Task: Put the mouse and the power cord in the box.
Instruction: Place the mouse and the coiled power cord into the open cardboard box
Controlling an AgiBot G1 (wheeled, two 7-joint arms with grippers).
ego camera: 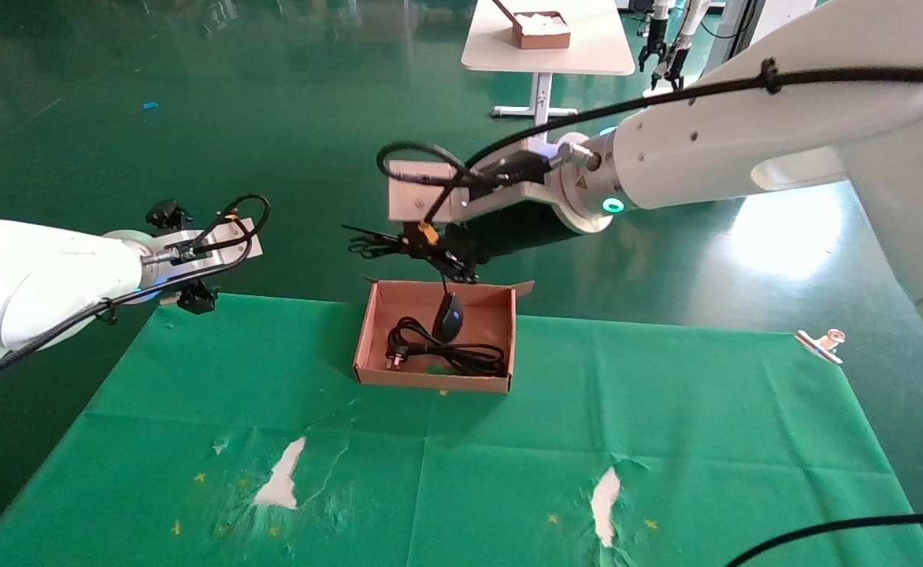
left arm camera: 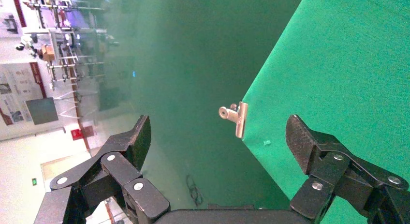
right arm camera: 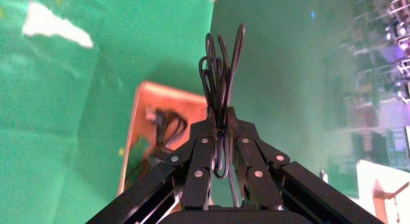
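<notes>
The wide bench (ego camera: 666,441) is draped in a green cloth with torn white patches, and it is the biggest thing in view. The white right arm reaches across from the right, and its black right tool (ego camera: 430,256) hangs above the far edge of the shallow brown cardboard box (ego camera: 435,381), which sits near the middle of the bench's far side. This tool is clamped on the thin black bundled wire (right arm camera: 221,74) of the mouse; the right wrist view shows the wire loops standing out between the closed fingers (right arm camera: 207,151). The small black oval mouse (ego camera: 449,317) dangles from that wire inside the box's outline, low over its floor; whether it touches the floor cannot be told. The thick black coiled power cord (ego camera: 446,352) lies in the box, its pronged plug toward the box's left wall. The left tool (left arm camera: 217,137) hovers off the bench's far left corner, its fingers wide apart and holding nothing. A small silver binder clip (ego camera: 822,344) grips the cloth at the far right edge.
</notes>
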